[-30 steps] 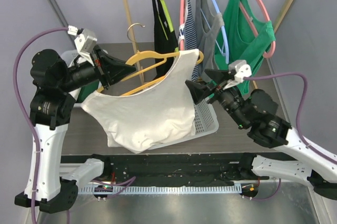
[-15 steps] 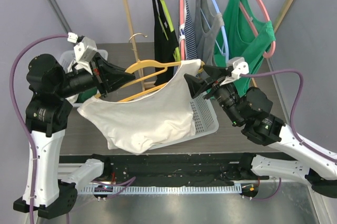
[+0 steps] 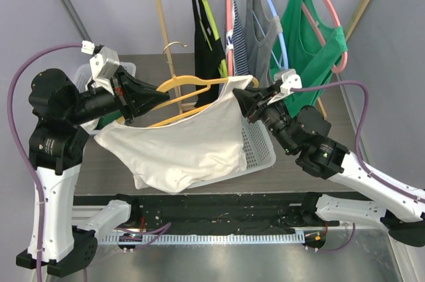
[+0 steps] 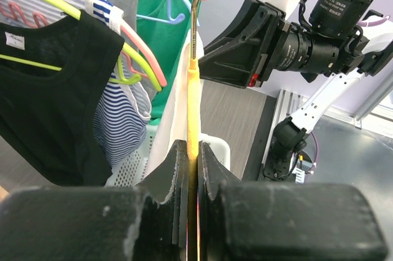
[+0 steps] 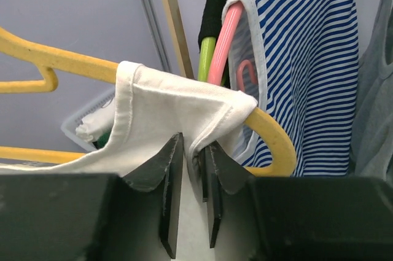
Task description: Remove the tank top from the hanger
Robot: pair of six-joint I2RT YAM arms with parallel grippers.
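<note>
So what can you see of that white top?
The white tank top is soft, cotton-looking cloth with stitched edges. One strap is looped over the end of the yellow hanger; the body sags in folds, partly in front of a white basket. The right hand pinches the cloth just below that strap, and the left hand grips the hanger.

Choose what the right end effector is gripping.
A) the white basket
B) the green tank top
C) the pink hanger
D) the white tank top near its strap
D: in the right wrist view the right end effector pinches the white tank top just below the strap that is looped over the yellow hanger.
</note>
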